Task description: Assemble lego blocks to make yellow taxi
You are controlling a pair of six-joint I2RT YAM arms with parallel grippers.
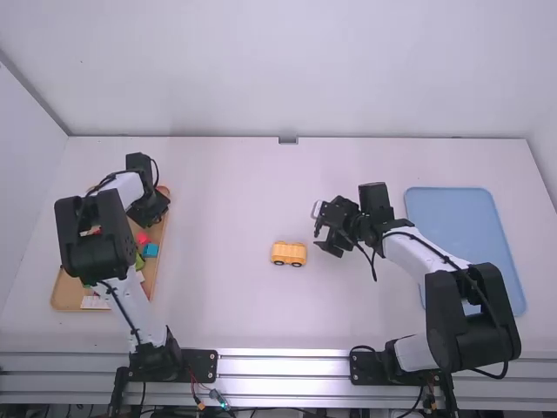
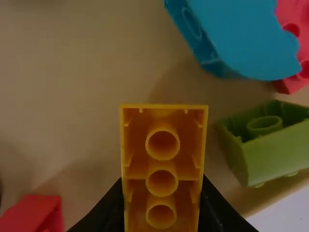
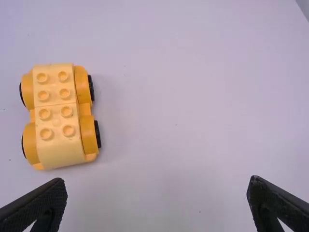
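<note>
Left fingers [image 2: 108, 212]: pinching a yellow block [image 2: 162, 140] between them, one finger on each long side; its hollow underside faces the wrist camera and we count three round tubes inside.
Left gripper [image 1: 148, 209]: over the far part of the wooden tray at the table's left.
Right gripper [image 1: 319, 228]: fingers spread wide, nothing between them; we note it right of the table's middle, just beside the yellow car.
Yellow car [image 1: 289, 253]: upright near the middle of the table, left of the right gripper and a little nearer, its length running left to right. On top we see a seam across the middle and four studs on either side of it; black wheels at its sides.
Wooden tray [image 1: 63, 292]: beneath the left arm, holding loose blocks.
Pink block [image 2: 295, 43]: in the tray, by the blue block; we cannot tell whether they touch.
Blue block [image 2: 246, 38]: just nearer than the pink one, one side curved.
Green block [image 2: 282, 150]: near the blue one, tipped so its hollow underside shows.
Red block [image 2: 34, 215]: in the tray, apart from that cluster.
Blue tray [image 1: 448, 218]: flat on the right of the white table [image 1: 235, 200], the right arm crossing its near left part.
</note>
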